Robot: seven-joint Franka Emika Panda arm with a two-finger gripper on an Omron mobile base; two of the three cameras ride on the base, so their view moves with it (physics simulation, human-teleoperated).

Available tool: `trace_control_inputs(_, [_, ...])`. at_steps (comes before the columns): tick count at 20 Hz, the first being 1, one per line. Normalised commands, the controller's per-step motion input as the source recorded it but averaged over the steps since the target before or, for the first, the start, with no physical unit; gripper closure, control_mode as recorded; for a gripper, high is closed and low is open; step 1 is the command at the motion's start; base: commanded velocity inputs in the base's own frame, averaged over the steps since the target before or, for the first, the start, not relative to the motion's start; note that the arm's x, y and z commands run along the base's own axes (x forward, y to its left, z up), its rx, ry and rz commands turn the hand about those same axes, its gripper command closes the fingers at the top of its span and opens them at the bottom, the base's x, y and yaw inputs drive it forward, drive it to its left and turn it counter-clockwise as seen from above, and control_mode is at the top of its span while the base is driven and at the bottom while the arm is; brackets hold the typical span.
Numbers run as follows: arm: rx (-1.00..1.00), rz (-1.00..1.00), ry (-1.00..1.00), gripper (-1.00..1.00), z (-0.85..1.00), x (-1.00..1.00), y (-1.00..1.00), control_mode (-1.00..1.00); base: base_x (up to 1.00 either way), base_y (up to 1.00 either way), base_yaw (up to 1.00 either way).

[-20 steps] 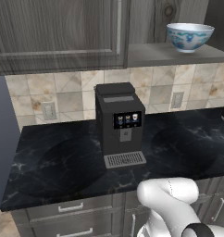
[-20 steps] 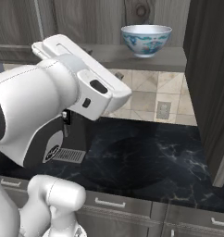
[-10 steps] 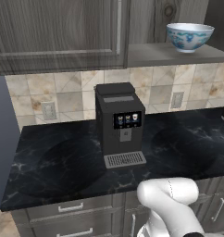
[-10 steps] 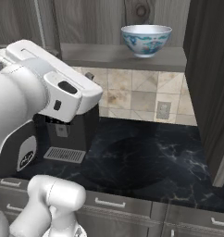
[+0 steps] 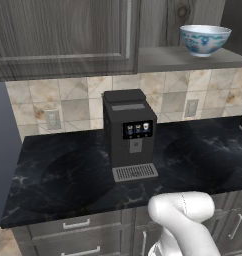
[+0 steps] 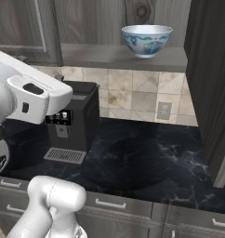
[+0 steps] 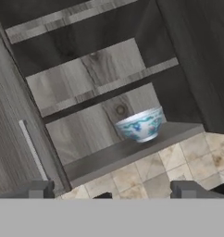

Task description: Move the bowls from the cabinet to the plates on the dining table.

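A white bowl with a blue pattern (image 5: 205, 39) (image 6: 147, 39) (image 7: 140, 124) stands upright on the lower open shelf (image 6: 114, 56) (image 7: 132, 152) of the dark wood-grain cabinet (image 5: 63, 35). My gripper (image 7: 113, 192) is open, well short of the bowl and below it, with its fingertips (image 7: 40, 190) wide apart and nothing between them. In the right base view my white arm (image 6: 26, 93) reaches across at the left, ahead of the coffee machine. The plates and the dining table are out of view.
A black coffee machine (image 5: 129, 132) (image 6: 72, 121) stands on the black marble worktop (image 5: 203, 160) below the shelf. The cabinet's right door (image 6: 209, 79) hangs open beside the bowl; its left door is shut. Grey drawers (image 5: 75, 225) run under the worktop.
In the right base view my arm has swung down and to the left, uncovering more of the coffee machine. The bowl has not moved.
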Motion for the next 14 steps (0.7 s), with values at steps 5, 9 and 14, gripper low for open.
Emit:
trace_control_inputs(5, [-0.08, 0.05, -0.04, -1.0, -0.14, 0.0, 0.55, -1.0, 0.0, 0.0, 0.0])
trace_control_inputs(9, [-0.1, 0.04, -0.02, -1.0, -0.1, 0.01, 0.53, -1.0, 0.0, 0.0, 0.0])
trace_control_inputs(14, [-0.09, 0.02, -0.01, -1.0, -0.01, 0.15, 0.5, -1.0, 0.0, 0.0, 0.0])
